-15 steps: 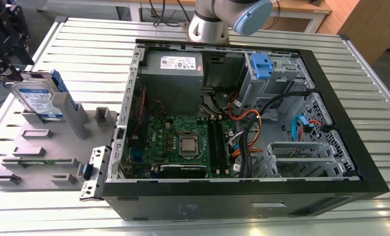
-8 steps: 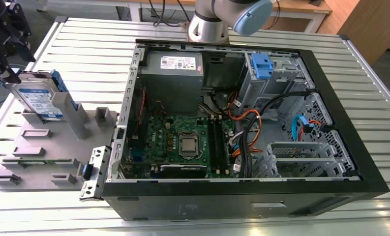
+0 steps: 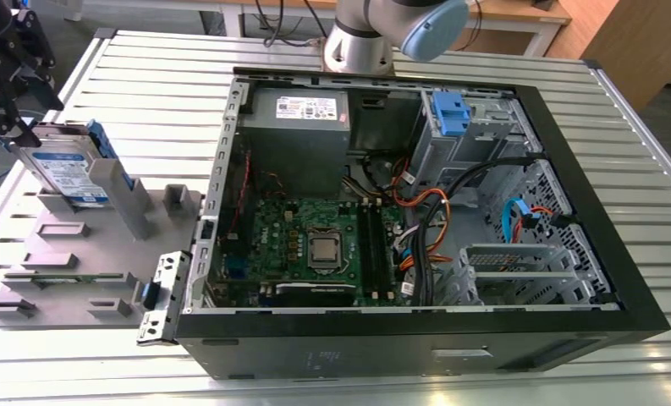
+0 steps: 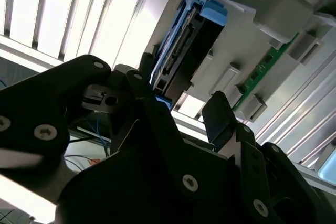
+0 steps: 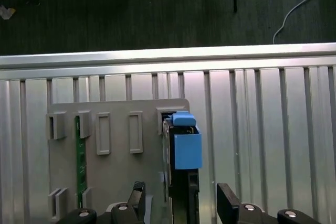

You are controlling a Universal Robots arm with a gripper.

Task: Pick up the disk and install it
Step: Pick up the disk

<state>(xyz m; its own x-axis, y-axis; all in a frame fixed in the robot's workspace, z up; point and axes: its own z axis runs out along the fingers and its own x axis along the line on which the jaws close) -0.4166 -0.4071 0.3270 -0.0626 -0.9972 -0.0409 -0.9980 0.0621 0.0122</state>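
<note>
The disk (image 3: 70, 169), a silver drive with a white-and-blue label and blue side rails, stands on edge in a slot of the grey fixture plate (image 3: 87, 245) at the exterior view's left. My black gripper (image 3: 19, 127) hovers just above and behind it. In the first wrist view the disk (image 5: 185, 145) shows edge-on with its blue rail uppermost. The gripper (image 5: 182, 199) is open, one finger on each side of the disk with a gap on both sides. The second wrist view shows the disk (image 4: 184, 51) just beyond the open gripper (image 4: 181, 103).
An open computer case (image 3: 606, 279) lies in the middle of the ribbed metal table (image 3: 651, 169), with a motherboard, cables and a drive cage with a blue tab (image 3: 448, 114) at its far right. A green memory stick (image 5: 81, 156) sits in the fixture plate.
</note>
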